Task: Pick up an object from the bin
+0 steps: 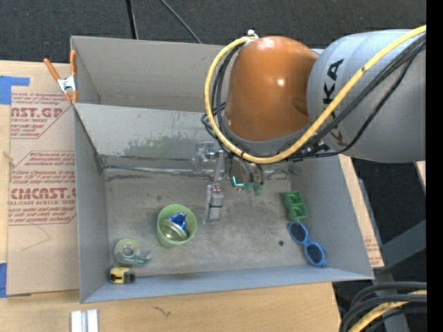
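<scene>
**Gripper down at mid-bin, green cup nearest**

The arm comes in over the right wall of the bin. Its orange wrist cover sits above the far-right part of the floor. The gripper hangs below the cover, low over the floor at about mid-bin. How wide it is set — cannot tell, since the metal parts overlap under the cover from this angle.

3 things lie in the left half of the bin:
- A green round cup with a small blue piece inside it. It is just beside the gripper, toward the front-left corner, and is the closest thing to it. Whether they touch is unclear.
- A clear, roll-shaped item with a greenish tint, near the front-left corner and apart from the cup.
- A small yellow-and-black item at the front-left corner against the front wall, just beside the clear roll.

2 things lie along the right wall, well apart from the gripper:
- A green block, about halfway along the wall.
- Blue sunglasses, just in front of the block toward the front-right corner — contact between the 2 is unclear.
</scene>
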Robot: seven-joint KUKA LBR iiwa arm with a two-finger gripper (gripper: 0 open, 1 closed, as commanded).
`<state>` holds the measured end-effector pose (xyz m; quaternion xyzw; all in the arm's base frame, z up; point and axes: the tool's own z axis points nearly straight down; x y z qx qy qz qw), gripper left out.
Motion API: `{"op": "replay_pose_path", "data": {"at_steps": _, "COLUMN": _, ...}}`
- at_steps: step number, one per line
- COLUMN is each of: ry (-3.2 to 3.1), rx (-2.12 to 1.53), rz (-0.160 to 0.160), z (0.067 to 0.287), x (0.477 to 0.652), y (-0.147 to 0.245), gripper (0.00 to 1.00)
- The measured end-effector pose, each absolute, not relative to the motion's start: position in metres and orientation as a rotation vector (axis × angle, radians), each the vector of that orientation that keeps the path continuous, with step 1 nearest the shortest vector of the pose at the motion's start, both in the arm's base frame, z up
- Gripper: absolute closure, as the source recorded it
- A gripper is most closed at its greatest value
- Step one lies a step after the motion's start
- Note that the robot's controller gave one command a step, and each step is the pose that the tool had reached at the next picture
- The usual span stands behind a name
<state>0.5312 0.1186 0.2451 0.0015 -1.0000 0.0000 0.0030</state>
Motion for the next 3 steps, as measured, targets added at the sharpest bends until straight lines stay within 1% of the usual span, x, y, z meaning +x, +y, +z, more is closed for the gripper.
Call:
{"op": "replay_pose_path", "data": {"at_steps": 1, "ry": -3.110, "rx": 0.285, "rz": 0.004, "z": 0.102, "x": 0.534, "y": 0.145, "gripper": 0.00}}
{"op": "replay_pose_path", "data": {"at_steps": 2, "ry": -3.089, "rx": 0.537, "rz": -0.009, "z": 0.100, "x": 0.541, "y": 0.148, "gripper": 0.00}}
{"op": "replay_pose_path", "data": {"at_steps": 3, "ry": -3.040, "rx": 0.823, "rz": -0.002, "z": 0.093, "x": 0.550, "y": 0.144, "gripper": 0.00}}
